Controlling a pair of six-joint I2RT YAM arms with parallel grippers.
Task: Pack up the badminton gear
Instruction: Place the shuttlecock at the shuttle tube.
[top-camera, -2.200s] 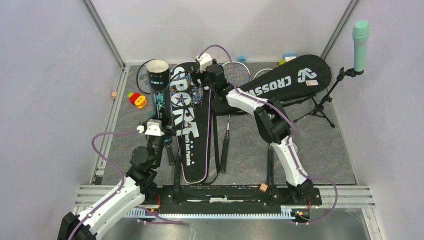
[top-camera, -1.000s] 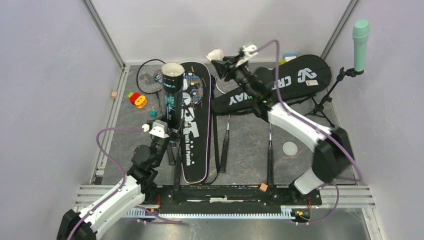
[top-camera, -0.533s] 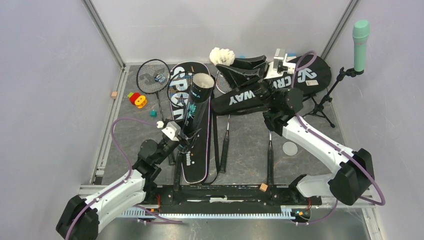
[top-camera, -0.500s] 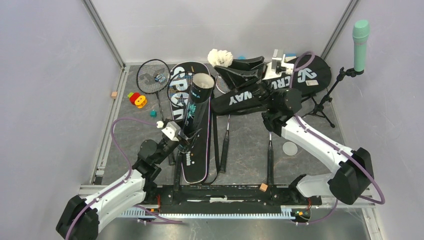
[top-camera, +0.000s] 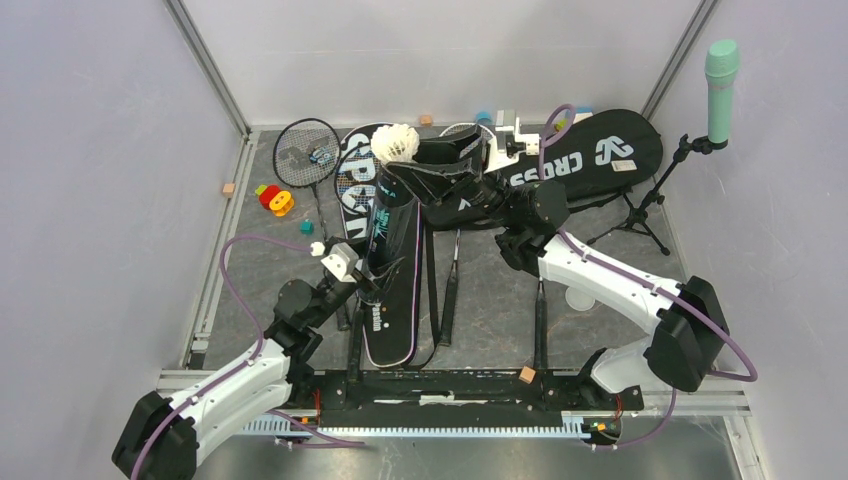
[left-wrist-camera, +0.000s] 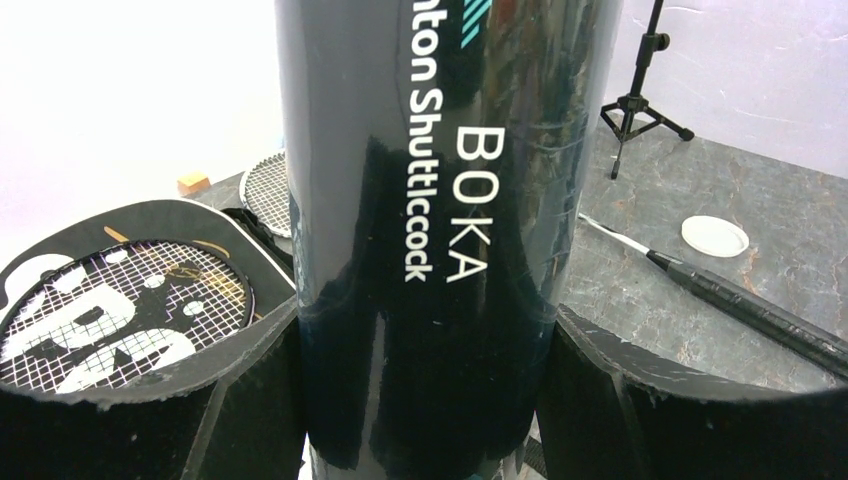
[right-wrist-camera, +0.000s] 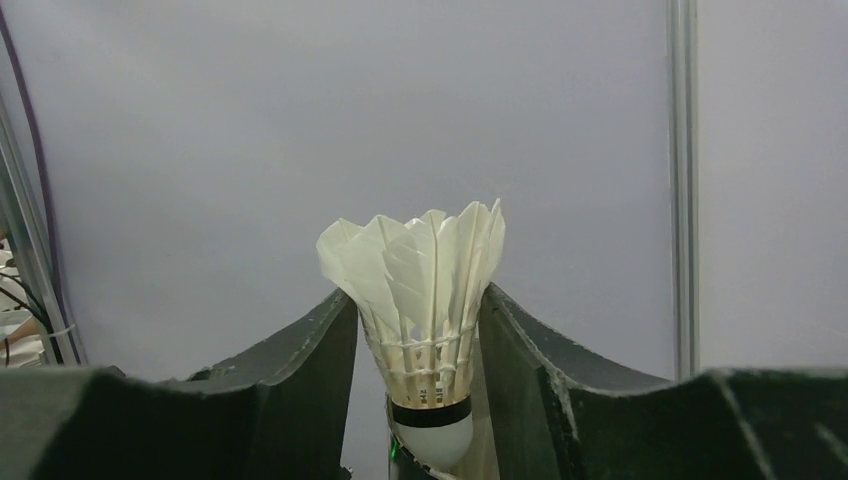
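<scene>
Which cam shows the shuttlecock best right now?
Right wrist: the shuttlecock sits centred in the right pincer, feathers and cork base sharp. Top external shows only a small white blob at the top of the tube. Left wrist shows none of it, just the tube in the left pincer.

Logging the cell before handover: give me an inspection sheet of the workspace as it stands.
Surface: dark stone-look table, crowded at the back.
Job's things: tube held up by its lower end; shuttlecock at its top; SPORT bag and CROSSWAY bag lying flat; rackets loose.
Clutter: toy blocks; microphone on a stand; white cap.
Grippers: left gripper clamps the tube; right gripper is opening around the shuttlecock.
Cables: purple cables loop along both arms; no snag seen.
Surroundings: pale walls, metal frame.
</scene>
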